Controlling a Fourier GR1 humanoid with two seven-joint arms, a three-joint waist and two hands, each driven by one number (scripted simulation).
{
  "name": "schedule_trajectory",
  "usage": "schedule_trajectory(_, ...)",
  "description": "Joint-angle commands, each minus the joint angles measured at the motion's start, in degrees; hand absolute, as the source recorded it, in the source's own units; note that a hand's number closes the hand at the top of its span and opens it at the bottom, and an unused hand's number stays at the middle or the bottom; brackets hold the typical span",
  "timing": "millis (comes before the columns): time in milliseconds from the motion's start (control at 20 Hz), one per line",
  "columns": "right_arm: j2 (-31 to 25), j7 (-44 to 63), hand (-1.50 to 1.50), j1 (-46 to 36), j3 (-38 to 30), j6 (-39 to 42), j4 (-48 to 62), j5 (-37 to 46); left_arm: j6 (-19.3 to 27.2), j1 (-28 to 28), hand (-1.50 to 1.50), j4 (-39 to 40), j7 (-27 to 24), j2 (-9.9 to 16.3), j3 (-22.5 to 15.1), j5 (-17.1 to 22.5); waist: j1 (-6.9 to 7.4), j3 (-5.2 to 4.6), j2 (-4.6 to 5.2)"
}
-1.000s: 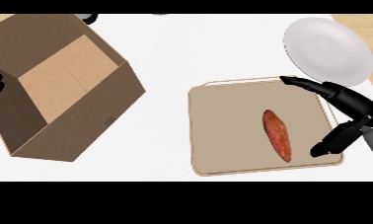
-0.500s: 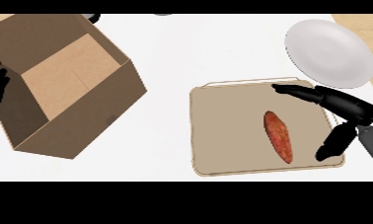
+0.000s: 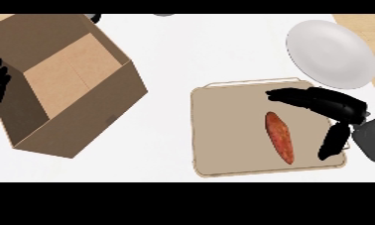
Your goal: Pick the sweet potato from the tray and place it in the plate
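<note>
I am at the reach step, the pick itself not yet made. My right hand [image 3: 333, 107] is over the right side of the tray [image 3: 219, 135], spread wide: the fingers [image 3: 300, 96] stretch leftward above the upper end of the sweet potato [image 3: 279, 137], and the thumb [image 3: 333, 142] hangs down to the right of it, so the hand brackets the vegetable from the right without touching it, as far as I can judge. It holds nothing. The sweet potato lies flat on the tray, right of the tray's middle, its long axis running roughly top to bottom with a slight tilt, the lower end nearer the tray's bottom edge. The plate [image 3: 330, 53] sits on the counter just beyond the tray's upper right corner, bare and waiting. What I think the next move calls for is to bring the hand down and a little left, so fingers and thumb come to either side of the potato's narrow width near its middle, then curl round it before any lift. My left hand [image 3: 3, 78] shows only as a dark sliver at the left edge beside the open cardboard box [image 3: 66, 80]; I cannot tell how its fingers stand.
</note>
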Motion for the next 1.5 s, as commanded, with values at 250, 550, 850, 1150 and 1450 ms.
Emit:
schedule_trajectory(250, 2.63, 2.18, -1.5, -1.07, 4.62, -0.46, 1.03, 6.58, -1.93, -3.86, 0.0, 2.15, 2.21, -9.18, -8.68, 0.34, -1.7, -1.65, 1.0)
schedule_trajectory(550, 5.51, 3.77, -1.5, -1.18, 5.7, -3.13, 4.38, 9.76, -3.8, -2.94, 0.0, 2.7, 1.36, -10.16, -7.36, 0.7, -0.97, -1.61, 1.09)
schedule_trajectory(850, 6.19, 4.03, -1.5, -3.01, 5.38, -3.5, 5.42, 11.16, -4.37, -3.63, 0.0, 4.99, 1.37, -10.66, -6.57, -0.86, -1.53, -1.66, 1.14)
schedule_trajectory(1150, 9.59, 5.5, -1.5, -2.86, 9.38, -4.06, 7.46, 15.55, -6.64, -4.27, 0.0, 4.89, 0.57, -11.27, -5.56, -0.58, -0.91, -1.67, 1.14)
schedule_trajectory(1450, 9.62, -0.5, 1.5, -2.99, 11.25, -4.78, 6.66, 17.47, -6.31, -5.66, 0.0, 6.69, 1.04, -13.27, -5.4, -1.6, -0.95, -1.65, 1.1)
